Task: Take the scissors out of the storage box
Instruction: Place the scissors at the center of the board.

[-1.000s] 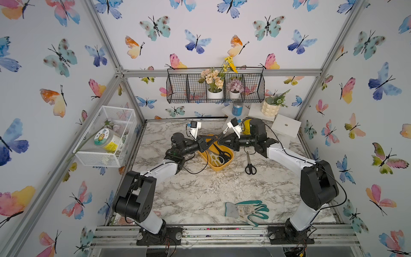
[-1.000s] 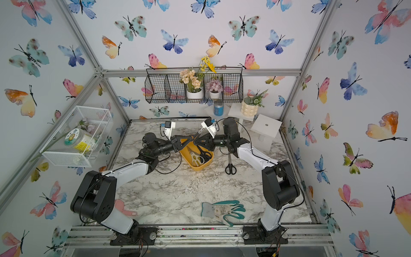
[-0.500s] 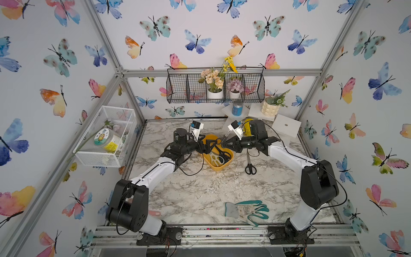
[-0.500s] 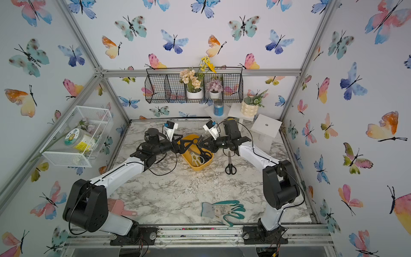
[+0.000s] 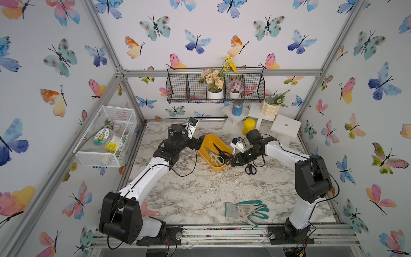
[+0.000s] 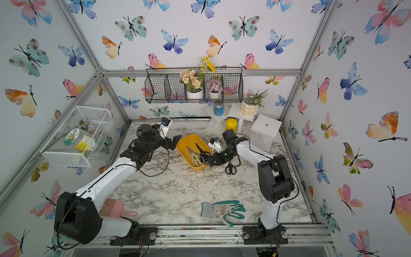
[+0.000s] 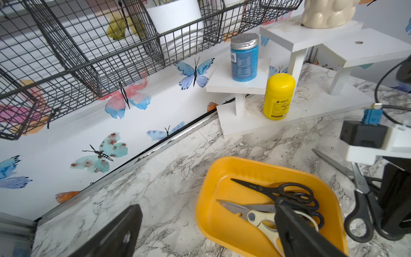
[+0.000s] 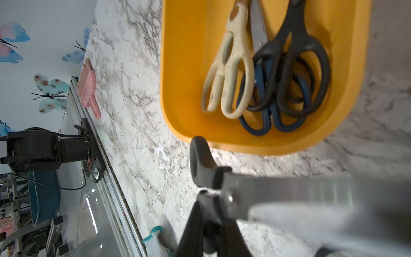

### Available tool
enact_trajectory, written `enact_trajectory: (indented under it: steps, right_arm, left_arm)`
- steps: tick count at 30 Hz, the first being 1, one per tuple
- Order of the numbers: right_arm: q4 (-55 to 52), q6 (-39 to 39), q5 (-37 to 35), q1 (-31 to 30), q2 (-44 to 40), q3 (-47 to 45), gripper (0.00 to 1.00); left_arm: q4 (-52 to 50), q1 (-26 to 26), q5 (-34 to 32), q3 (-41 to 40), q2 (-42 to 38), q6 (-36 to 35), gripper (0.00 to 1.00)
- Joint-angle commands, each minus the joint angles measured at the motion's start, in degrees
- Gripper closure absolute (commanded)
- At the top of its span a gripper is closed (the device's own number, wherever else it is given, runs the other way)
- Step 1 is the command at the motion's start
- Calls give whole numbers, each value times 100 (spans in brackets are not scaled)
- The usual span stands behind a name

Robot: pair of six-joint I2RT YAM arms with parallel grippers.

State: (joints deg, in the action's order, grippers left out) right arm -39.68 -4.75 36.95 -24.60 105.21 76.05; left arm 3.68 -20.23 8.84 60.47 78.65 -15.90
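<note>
Near edge of the counter (image 5: pixel 200 189) first: teal gloves (image 5: pixel 246 210) lying flat, a pink brush (image 6: pixel 117 208) at the near left corner. Mid-counter, the yellow storage box (image 5: pixel 216 168) holds three scissors: cream-handled shears (image 8: pixel 235 40), a black-handled pair (image 7: pixel 264 189) on top, and a blue-handled pair (image 8: pixel 259 75) underneath. The right gripper (image 5: pixel 232 162) sits off the box's near right corner, clamped tight on a steel-bladed pair (image 8: pixel 289 191) with a black handle. Just beside it a loose black pair (image 5: pixel 250 169) lies on the marble, outside the box. The left gripper (image 6: pixel 175 143) hangs at the box's far left end, jaws spread wide and empty. On the left wall, a white mesh basket (image 5: pixel 104 155) carries a yellow-labelled jar (image 5: pixel 106 141). Far right corner: yellow canister (image 5: pixel 248 125), blue jar (image 5: pixel 236 109) and cream pot (image 5: pixel 270 109) on white steps (image 5: pixel 285 128). On the back wall, a black wire basket (image 5: pixel 184 89) holds two white flowerpots (image 5: pixel 214 93). A second ago both claws met over the box. Since then the left has opened and backed off, the right has swung out, and the loose pair hasn't budged.
</note>
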Motion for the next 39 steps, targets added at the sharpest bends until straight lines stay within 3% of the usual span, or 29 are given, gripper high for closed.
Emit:
enact_trajectory:
  steps: [1,17,25,32,36,39]
  right_arm:
    - [-864,-258,-281,69,-131,24,90]
    - [-991,-360,-813,191,967,470,90]
    - [-1049,-369,-1148,402,1297,814,72]
    - [-994,-296,-1394,421,1270,917,69]
    - [-738,98,-1278,405,884,907,68]
    - [-150,907,-1475,262,522,625,65]
  left_arm:
    - [-52,28,-119,-84,-43,-50,1]
    - [-60,37,22,-155,-121,-40,1]
    - [-91,150,30,-220,-166,-73,1]
    - [-61,239,96,-189,-131,-84,1]
    - [-65,256,-60,-177,-101,-44,1]
    - [-126,256,-262,-97,-40,102,1]
